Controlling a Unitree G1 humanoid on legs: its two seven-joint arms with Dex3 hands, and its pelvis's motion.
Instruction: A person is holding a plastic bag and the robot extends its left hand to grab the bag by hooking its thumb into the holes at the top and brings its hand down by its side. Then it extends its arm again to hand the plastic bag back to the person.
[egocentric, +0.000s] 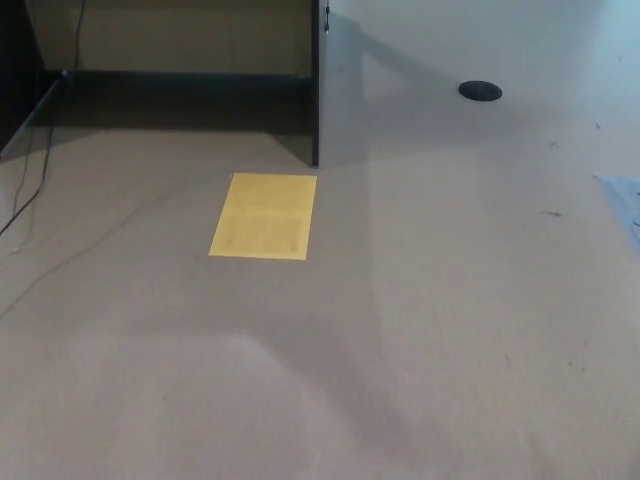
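A downward view of bare beige floor (420, 350). Neither robot hand shows, so their fingers cannot be judged; the bag and the person are also out of sight. A yellow sheet (263, 216) lies flat, perhaps a position marker. Behind it stands a dark panel (315, 90); a cable (35, 185) trails left, a round black cap (480, 91) right.

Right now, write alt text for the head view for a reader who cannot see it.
No robot hand, person or bag is in view: only bare tan floor with a yellow rectangular sheet lying flat left of centre. Behind it stands a dark vertical panel, a thin cable trails at left, and a round black disc lies at upper right.
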